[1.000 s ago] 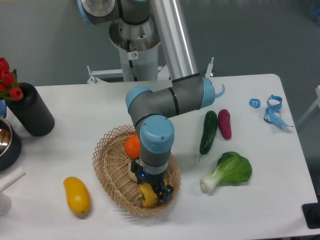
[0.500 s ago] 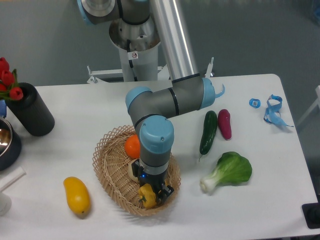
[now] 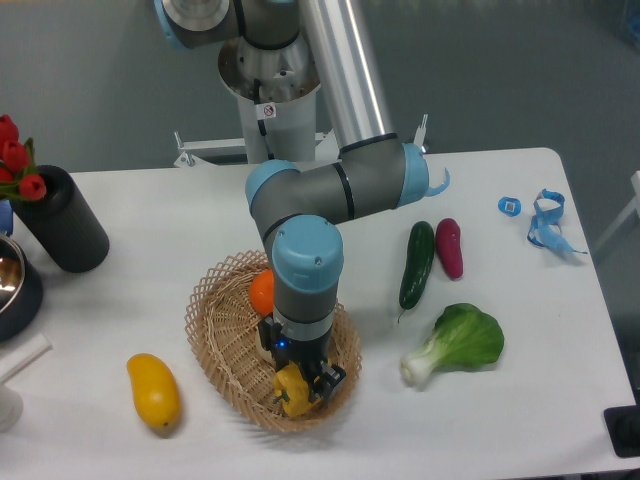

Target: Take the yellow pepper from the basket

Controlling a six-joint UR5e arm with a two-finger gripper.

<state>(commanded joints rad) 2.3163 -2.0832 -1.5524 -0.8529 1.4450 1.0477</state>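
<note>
Our gripper [image 3: 298, 388] points straight down into the basket [image 3: 217, 335] and is closed around the yellow pepper [image 3: 291, 390], which sits between the fingers over the basket's near part; we cannot tell whether the pepper is touching the wicker. Just behind the gripper, an orange fruit [image 3: 262, 292] lies in the basket. To its left a yellow mango [image 3: 153, 391] rests on the table [image 3: 520, 400], and to its right we see a cucumber [image 3: 417, 264] and a leafy green [image 3: 458, 342].
</note>
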